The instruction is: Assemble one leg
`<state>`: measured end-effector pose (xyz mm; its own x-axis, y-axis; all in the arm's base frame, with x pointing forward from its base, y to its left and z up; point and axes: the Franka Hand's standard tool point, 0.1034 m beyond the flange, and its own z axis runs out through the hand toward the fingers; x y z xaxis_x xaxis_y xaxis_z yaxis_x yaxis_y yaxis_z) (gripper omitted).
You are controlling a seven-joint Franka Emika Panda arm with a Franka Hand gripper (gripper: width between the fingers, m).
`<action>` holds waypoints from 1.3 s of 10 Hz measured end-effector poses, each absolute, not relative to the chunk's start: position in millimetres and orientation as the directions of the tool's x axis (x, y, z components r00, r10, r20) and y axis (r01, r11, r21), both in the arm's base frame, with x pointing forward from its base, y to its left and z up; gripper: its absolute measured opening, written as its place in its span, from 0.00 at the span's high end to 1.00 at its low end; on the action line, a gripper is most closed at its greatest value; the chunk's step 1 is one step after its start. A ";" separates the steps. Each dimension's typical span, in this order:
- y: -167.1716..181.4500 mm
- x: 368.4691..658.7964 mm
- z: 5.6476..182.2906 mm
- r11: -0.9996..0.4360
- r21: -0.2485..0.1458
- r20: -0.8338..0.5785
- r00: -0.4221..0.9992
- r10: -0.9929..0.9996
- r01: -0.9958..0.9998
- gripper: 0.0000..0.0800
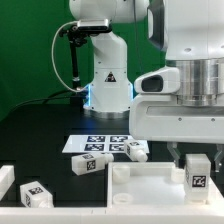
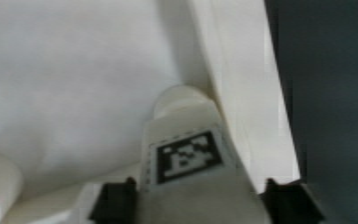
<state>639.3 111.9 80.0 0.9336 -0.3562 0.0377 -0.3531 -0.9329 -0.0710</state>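
I see the gripper (image 1: 197, 165) with its fingers still open around the leg (image 1: 197, 172) and closing, the leg standing upright in the tray piece (image 1: 150, 190), near the tray's rim (image 2: 247, 90). More tagged blocks (image 1: 85, 165) lie beside the marker board (image 1: 100, 143).
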 end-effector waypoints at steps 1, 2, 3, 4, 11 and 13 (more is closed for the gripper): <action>111.7 639.3 79.9 -0.920 -0.072 0.035 0.921 -0.388 -0.385 0.64; 112.2 639.1 79.7 -0.874 -0.076 0.029 0.875 -0.484 -0.481 0.64; 112.9 638.3 79.2 -0.787 -0.074 0.023 0.788 -0.615 -0.612 0.64; 113.0 637.9 78.9 -0.694 -0.069 0.012 0.695 -0.719 -0.716 0.64; 119.7 640.4 76.2 -0.047 -0.085 -0.089 0.055 -0.995 -0.995 0.64; 115.9 643.1 78.3 -0.339 -0.122 -0.053 0.347 -0.936 -0.933 0.36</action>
<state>643.1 115.9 78.3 0.3469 -0.9364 -0.0534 -0.9329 -0.3386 -0.1223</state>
